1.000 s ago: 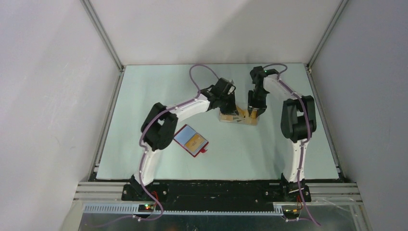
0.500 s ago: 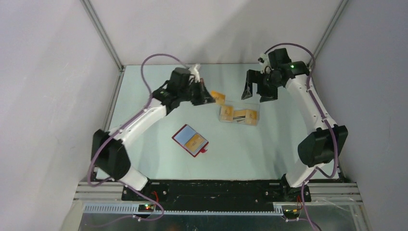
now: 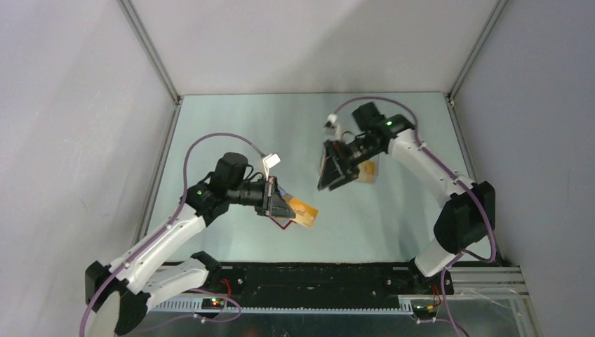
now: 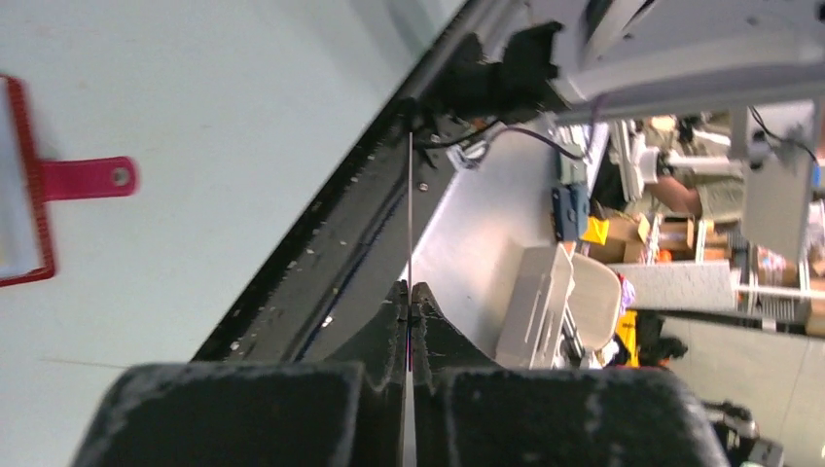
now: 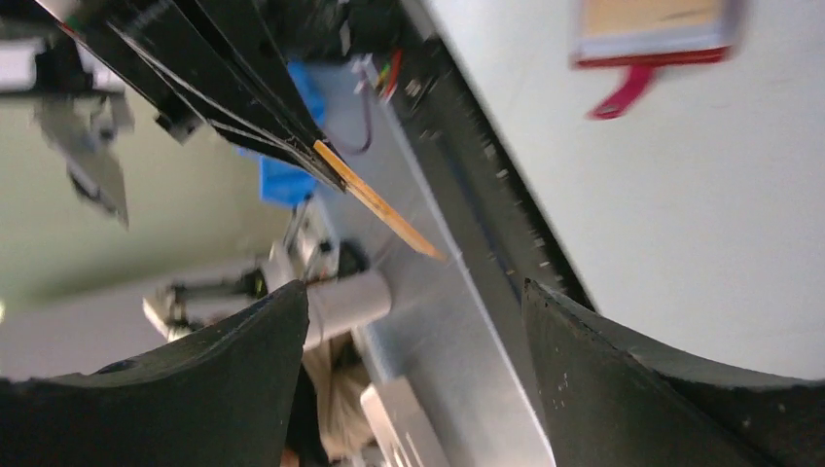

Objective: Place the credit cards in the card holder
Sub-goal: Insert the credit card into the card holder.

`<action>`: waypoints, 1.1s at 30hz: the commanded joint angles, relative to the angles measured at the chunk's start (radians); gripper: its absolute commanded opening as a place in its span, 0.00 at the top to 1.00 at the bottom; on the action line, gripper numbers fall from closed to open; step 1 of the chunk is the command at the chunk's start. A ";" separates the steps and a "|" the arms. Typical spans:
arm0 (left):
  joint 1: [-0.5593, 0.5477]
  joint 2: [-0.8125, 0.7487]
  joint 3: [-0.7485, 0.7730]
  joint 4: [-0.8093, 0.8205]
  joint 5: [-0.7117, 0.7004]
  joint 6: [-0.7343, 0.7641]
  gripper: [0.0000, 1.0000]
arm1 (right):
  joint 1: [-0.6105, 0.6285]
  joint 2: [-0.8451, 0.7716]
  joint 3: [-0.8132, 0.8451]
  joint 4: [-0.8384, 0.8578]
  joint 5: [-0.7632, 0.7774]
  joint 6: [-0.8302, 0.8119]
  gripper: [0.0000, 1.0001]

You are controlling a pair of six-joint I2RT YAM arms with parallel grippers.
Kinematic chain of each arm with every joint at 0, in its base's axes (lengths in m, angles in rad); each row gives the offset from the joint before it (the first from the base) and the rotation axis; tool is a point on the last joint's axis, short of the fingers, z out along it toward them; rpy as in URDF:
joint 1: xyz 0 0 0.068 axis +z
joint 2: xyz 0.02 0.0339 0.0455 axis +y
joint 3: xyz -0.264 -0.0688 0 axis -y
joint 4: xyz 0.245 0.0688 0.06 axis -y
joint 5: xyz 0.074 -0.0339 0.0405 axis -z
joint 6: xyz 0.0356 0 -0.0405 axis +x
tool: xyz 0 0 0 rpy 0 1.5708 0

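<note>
Thin orange rectangular card (image 3: pixel 305 213) pinched at one end between the left jaws, free end sticking out toward 4 o'clock in the top view. From the left wrist, only the edge of that card (image 4: pixel 410 204): a fine upright line rising from the pressed-together black fingers (image 4: pixel 379 341). From the right wrist, the same card (image 5: pixel 377 201) edge-on and tilted.

Small red folding card holder (image 4: pixel 21 219) lying unfolded and flat on the pale green surface (image 3: pixel 231 140), pale inside up. Little red closing tab (image 4: pixel 89 178) pointing toward 3 o'clock in the left wrist view, apart from the held card. In the top view, mostly hidden under the left jaws, at about 8 o'clock of the surface's middle.

Another tan card (image 3: pixel 365 170) inside a clear plastic box (image 3: pixel 375 166) at 3 o'clock of the middle, well apart from the card holder.

Right jaws spread wide, gripping nothing, hanging at 9 o'clock of the box and overlapping it.

White left arm (image 3: pixel 165 235) reaching in from 7 o'clock, white right arm (image 3: pixel 421 158) from 4 o'clock.
</note>
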 commanded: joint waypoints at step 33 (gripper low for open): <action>-0.074 -0.035 0.071 -0.010 -0.067 0.057 0.33 | 0.274 -0.057 -0.138 0.146 -0.193 -0.020 1.00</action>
